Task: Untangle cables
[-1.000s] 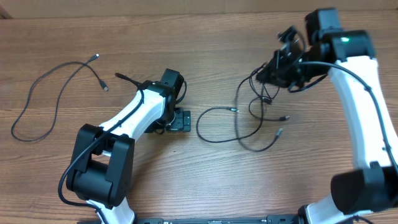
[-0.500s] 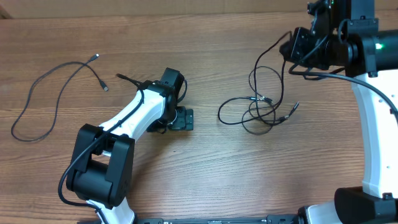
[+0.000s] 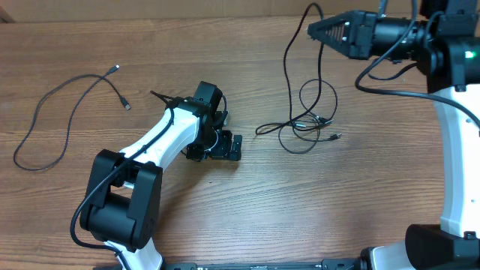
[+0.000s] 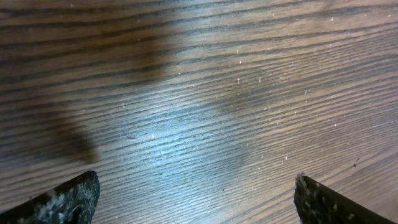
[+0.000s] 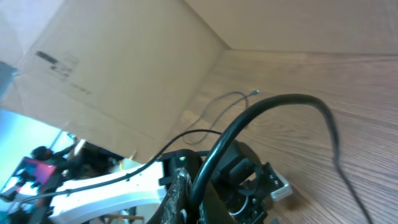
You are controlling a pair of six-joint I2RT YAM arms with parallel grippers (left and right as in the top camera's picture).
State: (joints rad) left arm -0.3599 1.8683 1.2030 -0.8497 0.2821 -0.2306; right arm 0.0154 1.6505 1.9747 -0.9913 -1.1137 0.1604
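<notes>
Since a second ago the right jaws have been lifted and carried toward the far edge of the desk. The tangle of cables has been drawn after them and pulled into narrower loops. The left jaws have been shifted only slightly.

Two arms are counted, the left arm and the right arm, each with one set of jaws. Of the cables, one single cable and one tangle are counted; the strands within the tangle cannot be counted with certainty.

The right jaws are closed on one thin black strand, which is seen in the right wrist view to rise from between them and bend over in an arc. In the overhead view this strand is run down from the right jaws to the tangle, which is laid on the desk below and slightly left of them. The tangle is made of thin black overlapping loops, with at least two small silvery plug ends at its edge.

The left jaws are spread wide and hold nothing; their fingertips are seen at the lower corners of the left wrist view, with bare wood between them. The tangle is laid to the right of the left jaws, apart from them. The single cable is laid well to their left in one open curve, with both plug ends lying near each other.
</notes>
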